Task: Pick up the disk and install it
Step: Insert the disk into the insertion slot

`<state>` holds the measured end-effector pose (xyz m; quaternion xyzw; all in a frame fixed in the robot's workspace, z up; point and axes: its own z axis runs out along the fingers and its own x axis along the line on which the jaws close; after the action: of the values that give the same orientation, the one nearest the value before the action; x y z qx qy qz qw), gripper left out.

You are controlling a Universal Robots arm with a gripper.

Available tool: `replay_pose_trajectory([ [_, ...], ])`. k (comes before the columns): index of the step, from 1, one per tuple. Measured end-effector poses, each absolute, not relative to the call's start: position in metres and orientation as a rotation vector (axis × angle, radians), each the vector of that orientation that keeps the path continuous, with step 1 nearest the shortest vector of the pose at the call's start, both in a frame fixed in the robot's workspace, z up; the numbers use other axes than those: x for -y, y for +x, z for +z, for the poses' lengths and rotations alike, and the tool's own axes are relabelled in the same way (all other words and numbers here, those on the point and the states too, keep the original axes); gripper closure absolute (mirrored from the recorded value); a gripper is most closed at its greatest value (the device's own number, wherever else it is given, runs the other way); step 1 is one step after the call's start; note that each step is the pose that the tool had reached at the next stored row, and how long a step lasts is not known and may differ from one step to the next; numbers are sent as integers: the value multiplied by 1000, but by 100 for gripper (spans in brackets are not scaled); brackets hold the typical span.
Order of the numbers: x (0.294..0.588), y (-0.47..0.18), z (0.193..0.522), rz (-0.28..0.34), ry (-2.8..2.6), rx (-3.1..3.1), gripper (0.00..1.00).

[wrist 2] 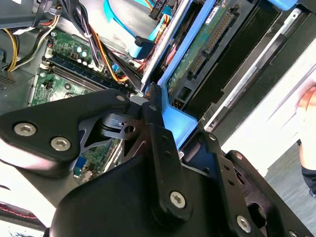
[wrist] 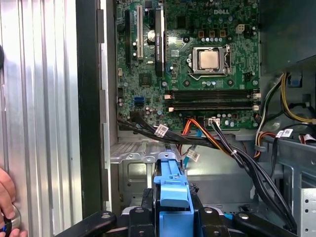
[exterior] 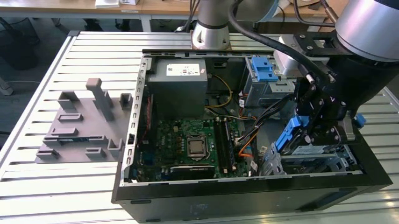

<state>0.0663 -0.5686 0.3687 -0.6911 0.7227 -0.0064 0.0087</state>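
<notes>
Table (exterior: 68, 186): slatted metal top. It carries an open computer case (exterior: 249, 198) and, on the exterior view's left, a grey moulded fixture (exterior: 78, 128).
Case interior: green motherboard (exterior: 193, 140) in the middle, with a grey power-supply box (exterior: 181, 84) on the far side. A blue bracket (exterior: 262, 70) sits atop a grey drive cage at the far right.
Arm (exterior: 367, 28): reaches down over the case's near right corner.
Hand (exterior: 321, 133): black fingers clamped on the disk (exterior: 309, 150) by its blue carrier frame, at the metal bay in that corner.
</notes>
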Motion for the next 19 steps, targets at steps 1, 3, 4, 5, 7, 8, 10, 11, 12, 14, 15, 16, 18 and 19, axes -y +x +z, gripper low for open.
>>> replay_pose_trajectory([
  [1,569,66,368,-20,-2159,-2258,64],
  [3,569,66,367,-20,-2159,-2258,64],
  [4,569,66,366,-20,-2159,-2258,64],
  [5,569,66,365,-20,-2159,-2258,64],
  [7,569,66,364,-20,-2159,-2258,64],
  [8,569,66,363,-20,-2159,-2258,64],
  [10,569,66,361,-20,-2159,-2258,64],
  [11,569,66,361,-20,-2159,-2258,64],
  [12,569,66,360,-20,-2159,-2258,64],
  [14,569,66,358,-20,-2159,-2258,64],
  [15,569,67,358,-20,-2159,-2258,64],
  [16,569,67,357,-20,-2159,-2258,64],
  [18,569,67,355,-20,-2159,-2258,64],
  [19,569,67,355,-20,-2159,-2258,64],
])
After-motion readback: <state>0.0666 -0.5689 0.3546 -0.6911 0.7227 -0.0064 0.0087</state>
